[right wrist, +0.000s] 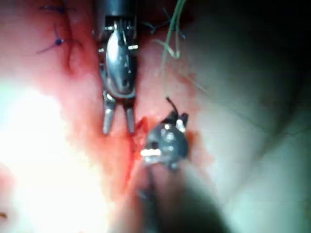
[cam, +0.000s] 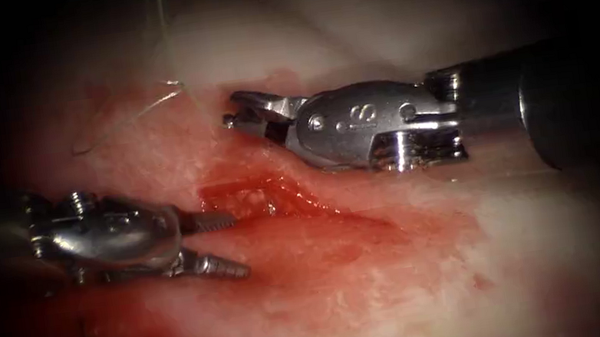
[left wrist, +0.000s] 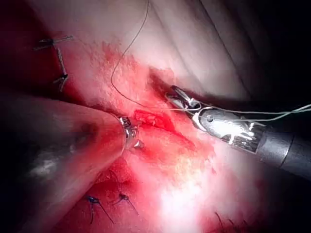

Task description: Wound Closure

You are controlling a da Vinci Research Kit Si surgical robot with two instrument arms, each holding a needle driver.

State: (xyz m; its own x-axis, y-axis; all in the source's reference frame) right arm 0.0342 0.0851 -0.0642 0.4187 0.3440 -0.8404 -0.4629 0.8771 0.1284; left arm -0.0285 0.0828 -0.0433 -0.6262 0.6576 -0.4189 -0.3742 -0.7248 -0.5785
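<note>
The left gripper is lying on the left side of the cut, its two jaws parted in a narrow V and pointing rightward toward the open wound. Nothing is sitting between them. In the right wrist view the same left gripper is showing both jaws spread, with bare tissue behind them.

The right gripper is resting at the upper end of the cut, entering from the right with its long axis running nearly horizontal. Its jaws are standing slightly apart at the tips in the endoscope view. In the left wrist view a fine pale thread is running across the right gripper at the jaws and trailing away along its shaft; whether the jaws are actually clamping that thread cannot be told.

The governing relation: the thread is lying at and above the right gripper, on the far side of the cut from the left gripper, so the right arm is the nearer one. In the endoscope view, thread is curling over the tissue up and to the left of the right jaws.

The needle cannot be made out, so its position relative to the tissue cannot be stated.

Red fluid is pooling in and below the cut. Dark finished stitches are sitting on the tissue near the left shaft. No container is involved.
</note>
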